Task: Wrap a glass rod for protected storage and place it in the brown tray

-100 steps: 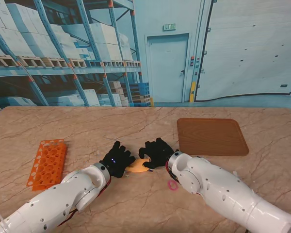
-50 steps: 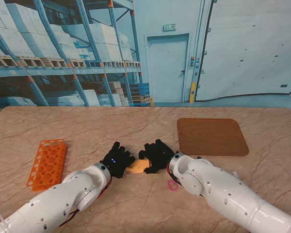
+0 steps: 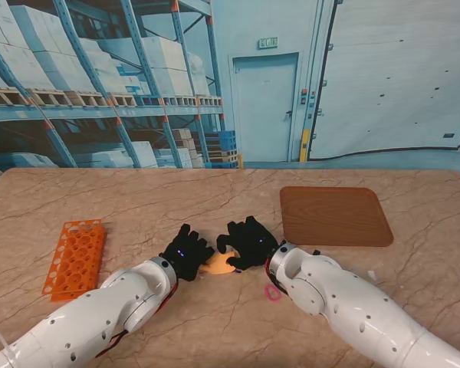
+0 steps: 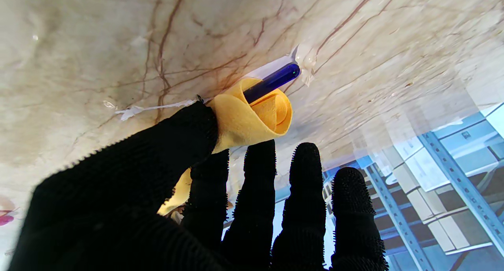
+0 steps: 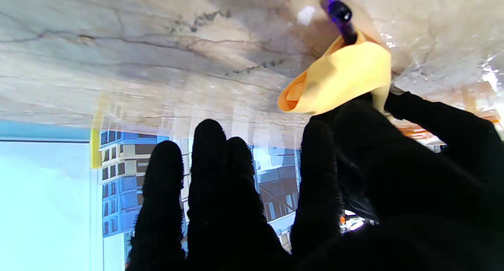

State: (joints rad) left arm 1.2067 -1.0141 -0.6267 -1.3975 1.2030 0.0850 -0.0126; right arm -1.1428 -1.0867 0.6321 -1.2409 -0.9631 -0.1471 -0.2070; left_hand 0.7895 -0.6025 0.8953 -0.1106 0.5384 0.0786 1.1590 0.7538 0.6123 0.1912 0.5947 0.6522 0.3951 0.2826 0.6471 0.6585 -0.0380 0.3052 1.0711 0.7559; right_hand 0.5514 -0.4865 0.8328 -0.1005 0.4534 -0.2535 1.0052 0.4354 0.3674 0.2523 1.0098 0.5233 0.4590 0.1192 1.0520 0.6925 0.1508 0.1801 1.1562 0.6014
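Your left hand point(image 3: 185, 254) pinches the yellow cloth point(image 3: 217, 264) (rolled around blue rod point(image 4: 271, 82)); your right hand is partly open at it.

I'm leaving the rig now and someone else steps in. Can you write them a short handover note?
Left robot hand: holds one end of the yellow cloth roll.
Right robot hand: partly open at the other end.
Blue glass rod: inside the roll, a tip sticking out at each end.
Done: cloth rolled around the rod.
Left: the pink rubber band lies unused by the right arm; the flat brown tray, farther right, awaits the bundle. Orange tube rack sits at left.
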